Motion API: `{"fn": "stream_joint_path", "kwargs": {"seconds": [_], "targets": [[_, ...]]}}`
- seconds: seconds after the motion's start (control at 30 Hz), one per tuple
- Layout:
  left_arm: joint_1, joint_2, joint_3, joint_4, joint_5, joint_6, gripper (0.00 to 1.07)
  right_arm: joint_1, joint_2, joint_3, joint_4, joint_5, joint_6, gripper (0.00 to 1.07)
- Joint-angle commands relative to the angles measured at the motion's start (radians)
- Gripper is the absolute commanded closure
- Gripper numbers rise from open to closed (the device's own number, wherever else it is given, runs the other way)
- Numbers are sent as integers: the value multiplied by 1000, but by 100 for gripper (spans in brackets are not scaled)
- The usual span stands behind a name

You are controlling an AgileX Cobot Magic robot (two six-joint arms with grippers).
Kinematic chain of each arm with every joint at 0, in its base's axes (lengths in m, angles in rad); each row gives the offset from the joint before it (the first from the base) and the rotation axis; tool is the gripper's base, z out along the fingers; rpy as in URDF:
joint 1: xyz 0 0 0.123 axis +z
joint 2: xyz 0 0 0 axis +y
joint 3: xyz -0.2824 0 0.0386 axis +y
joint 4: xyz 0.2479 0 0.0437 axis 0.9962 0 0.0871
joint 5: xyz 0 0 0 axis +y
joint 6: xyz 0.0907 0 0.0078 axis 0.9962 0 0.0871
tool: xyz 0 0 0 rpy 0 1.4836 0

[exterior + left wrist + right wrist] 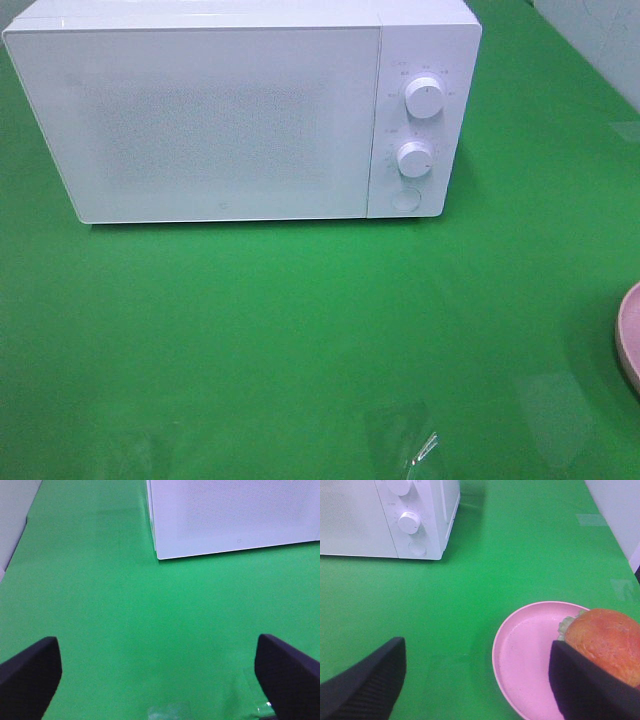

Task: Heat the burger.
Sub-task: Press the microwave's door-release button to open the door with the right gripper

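Right wrist view: finds burger (605, 635) resting on pink plate (525, 650), apart from shut microwave (370, 520), awaiting loading. Notes left gripper (156, 650) and right gripper (476, 652) spread wide, empty, free for door.

Green surface (300, 320), evenly lit, with faint glare patches. Pale wall (620, 515) borders it, ahead and outward of the right hand (476, 647).

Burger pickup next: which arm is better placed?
Right. The right gripper is open next to the burger on the plate; the left gripper faces only mat and the microwave.
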Motion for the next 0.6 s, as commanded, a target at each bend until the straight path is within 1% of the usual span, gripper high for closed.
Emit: {"fn": "stream_joint_path", "kwargs": {"seconds": [0.03, 0.6], "targets": [[-3, -23, 2, -2, 7, -2, 9, -6, -27, 3, 0, -8, -6, 31], [-3, -23, 2, -2, 7, -2, 9, -7, -27, 3, 0, -9, -6, 31]]}}
